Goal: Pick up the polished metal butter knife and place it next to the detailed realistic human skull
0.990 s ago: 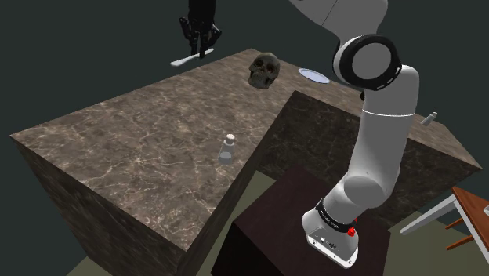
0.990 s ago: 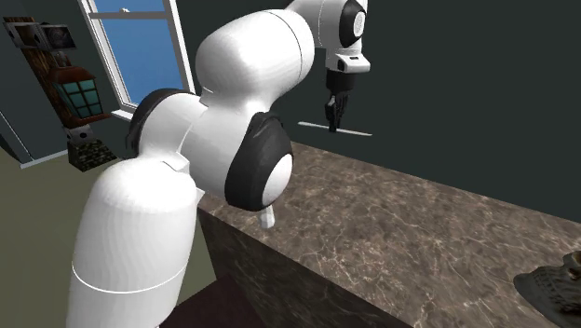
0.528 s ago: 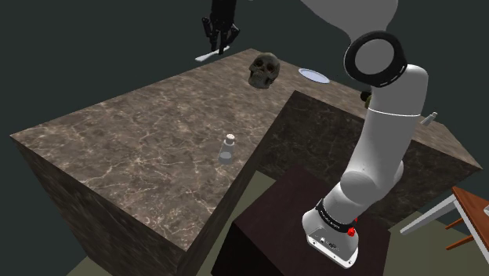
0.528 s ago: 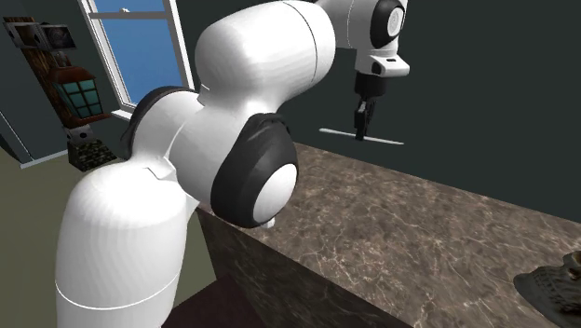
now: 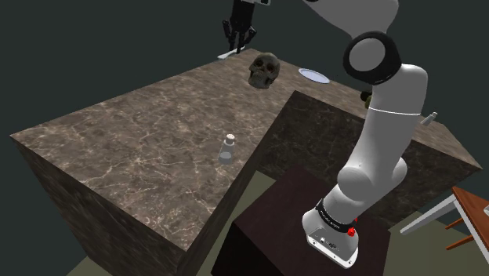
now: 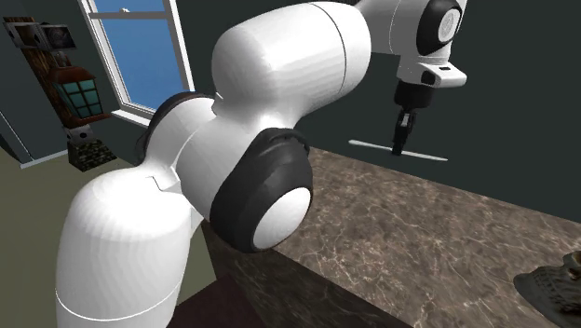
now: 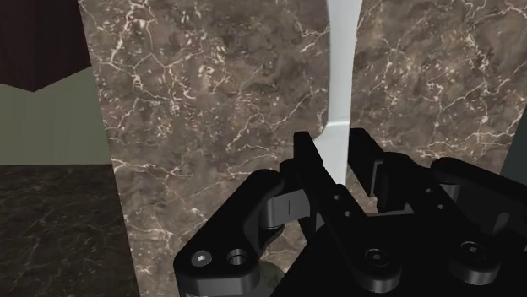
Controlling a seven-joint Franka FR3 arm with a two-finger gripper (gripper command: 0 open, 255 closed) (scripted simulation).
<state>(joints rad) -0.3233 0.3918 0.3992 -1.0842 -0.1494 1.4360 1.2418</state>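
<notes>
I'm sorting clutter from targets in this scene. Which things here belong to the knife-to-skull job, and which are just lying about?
Belong to the job:
- pale slim butter knife, clasped in the black pincer
- dark brown human skull, on the brown marbled counter

Just lying about:
- small clear corked bottle
- round white plate

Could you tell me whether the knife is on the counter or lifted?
Lifted: the tool clasps the knife above the counter.

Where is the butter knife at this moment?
The knife hangs clasped in the gripper above the far edge of the counter, just to the shoulder view's left of the skull.
</notes>
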